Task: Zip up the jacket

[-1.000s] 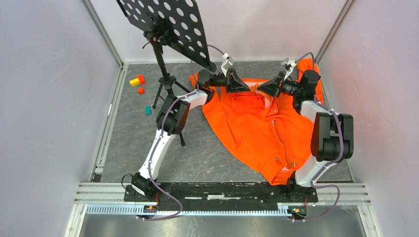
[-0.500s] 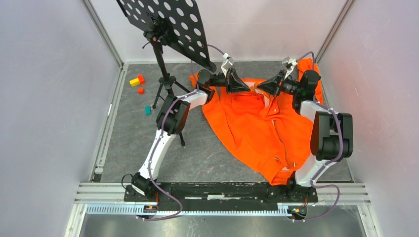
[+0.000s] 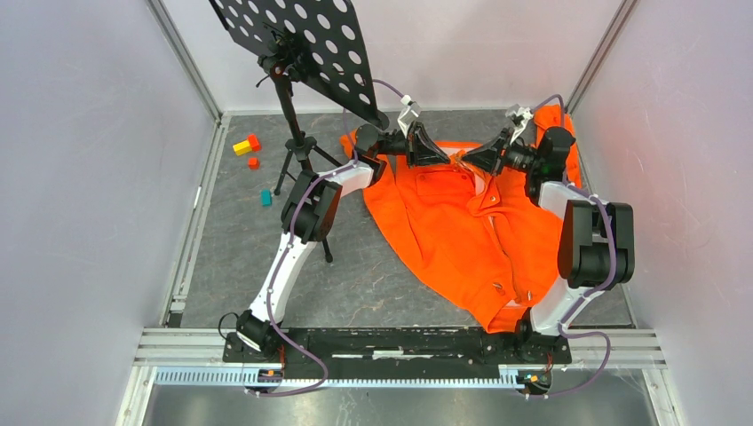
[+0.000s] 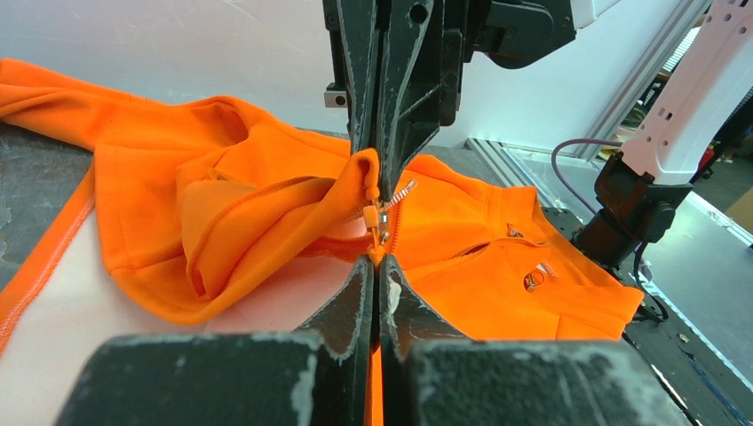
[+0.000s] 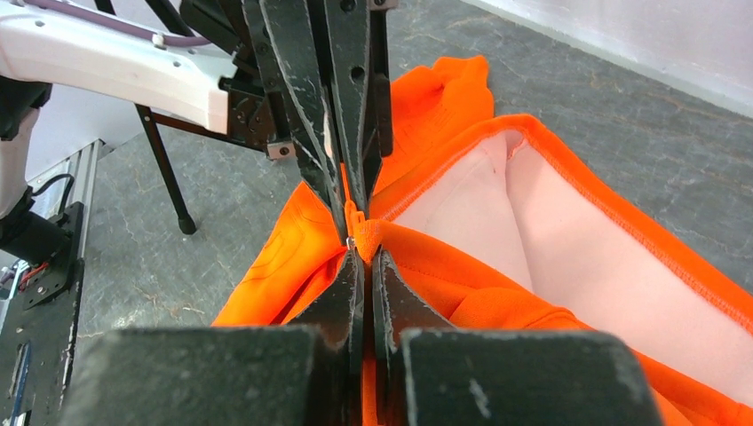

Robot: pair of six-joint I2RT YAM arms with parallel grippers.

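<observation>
Big bright orange long-sleeved fabric jacket (image 3: 462, 240) lies spread on the dark grey stone-pattern surface (image 3: 355, 275), right of centre. Its collar end is at the far side and its hem is near the right arm's base. One part of it bunches up at the far right corner, behind the right arm. The square chest pocket (image 3: 435, 185) faces up, just near-side of the collar.

Both arms reach to the far side and meet tip to tip at the collar. Left pincer (image 3: 447, 159) comes in from the left, right pincer (image 3: 468, 161) from the right, almost touching each other.

In the left wrist view the left pincer is clenched on orange fabric right below the top of the light-coloured zipper (image 4: 397, 197), and an orange strip shows between its fingers. The small metal zipper pull (image 4: 377, 217) sits in the gap between the two pincers, with the collar edge folded over beside it. The right pincer comes in from the top of that view, clamped on the folded collar edge.

The right wrist view matches: the right pincer is clenched on an orange seam, the left one pinches the same ridge from the opposite side, and the pale inner lining shows to the right.

Black perforated metal music stand (image 3: 302, 35) on a tripod stands at far left. Small blocks lie left of it on the surface: yellow block (image 3: 241, 147), two orange-red blocks (image 3: 254, 141), and a teal block (image 3: 265, 197), well apart from the jacket.
</observation>
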